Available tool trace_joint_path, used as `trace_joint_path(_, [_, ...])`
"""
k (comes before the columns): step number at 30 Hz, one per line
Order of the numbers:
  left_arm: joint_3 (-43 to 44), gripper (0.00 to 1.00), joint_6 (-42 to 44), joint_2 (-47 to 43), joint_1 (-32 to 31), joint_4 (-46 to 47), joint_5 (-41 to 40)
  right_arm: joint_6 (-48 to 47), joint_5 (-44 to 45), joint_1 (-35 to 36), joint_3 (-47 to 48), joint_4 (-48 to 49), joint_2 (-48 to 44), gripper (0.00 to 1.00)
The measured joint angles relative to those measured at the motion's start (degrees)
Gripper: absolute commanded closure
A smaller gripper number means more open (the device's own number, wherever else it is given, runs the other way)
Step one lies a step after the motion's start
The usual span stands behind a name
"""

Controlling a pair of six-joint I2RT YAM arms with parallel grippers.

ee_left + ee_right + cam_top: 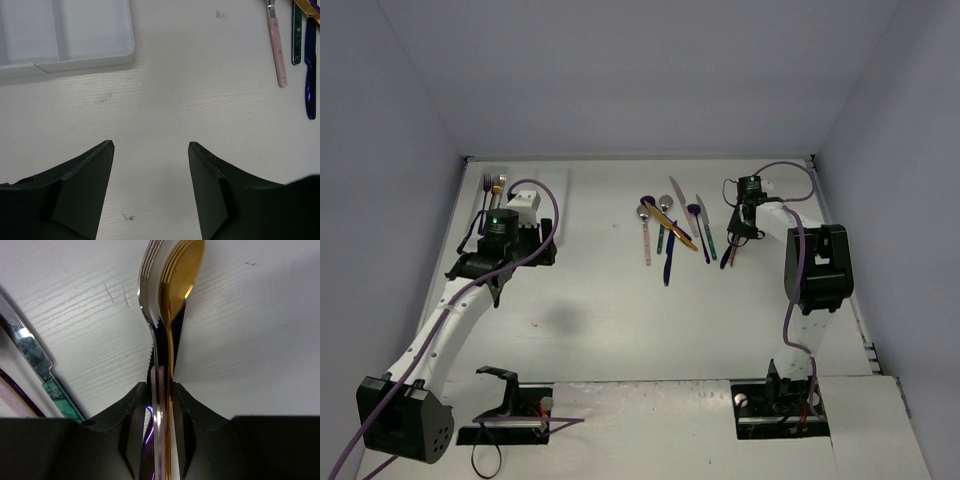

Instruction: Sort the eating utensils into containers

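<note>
My right gripper (733,238) (161,390) is opening around a bundle of utensils just above the table at the far right: a gold spoon (181,270), a silver spoon (150,275) with a pink handle, and a purple piece hidden between the fingers. Several loose utensils (670,228) lie at the table's middle back. The white tray (560,190) sits far left with forks (496,185) in it. My left gripper (542,252) (150,145) is open and empty, raised by the tray's near right corner (127,52).
In the left wrist view a pink handle (277,50), a teal handle (297,35) and a dark blue handle (310,75) lie to the upper right. A teal-handled knife (35,360) lies left of my right gripper. Grey walls enclose the table.
</note>
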Motion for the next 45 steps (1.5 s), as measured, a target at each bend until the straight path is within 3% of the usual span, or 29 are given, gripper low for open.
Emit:
trace_joint_path(4, [0.0,0.42,0.0,0.0,0.0,0.01,0.02,-0.58,0.17,1.8,-0.6,-0.13,-0.01,0.68])
trace_joint_path(17, [0.0,0.42,0.0,0.0,0.0,0.09,0.07,-1.2,3.49,3.0,-0.64,-0.24,-0.66,0.64])
trace_joint_path(29, [0.0,0.42,-0.01,0.0,0.0,0.1,0.23,-3.67,2.06,3.0,2.01,-1.06,-0.66,0.74])
trace_joint_path(45, [0.0,0.42,-0.01,0.0,0.0,0.12,0.46,-3.63,0.33,2.99,3.69,-0.93,1.63,0.76])
